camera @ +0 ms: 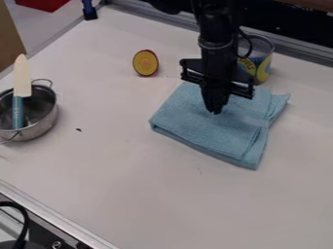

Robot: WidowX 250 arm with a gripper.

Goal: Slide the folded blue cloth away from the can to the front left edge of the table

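Note:
The black gripper [215, 111] hangs down from the top edge, its fingers together and their tips over the middle of the folded light-blue cloth [205, 126]. Whether the tips touch the fabric I cannot tell. The cloth lies flat in a rough square, with a loose flap at its right corner. Just behind it, partly hidden by the arm, stands an open can [262, 65] with a yellow and blue label. A round yellow piece with a dark red rim [145, 63] rests to the left of the gripper.
At the left edge sits a metal pot [44, 116] with a knife-like utensil [22, 78] leaning in it, its pale blade up and blue handle down inside. A metal rail runs along the back, and another edge [48, 214] crosses the lower left.

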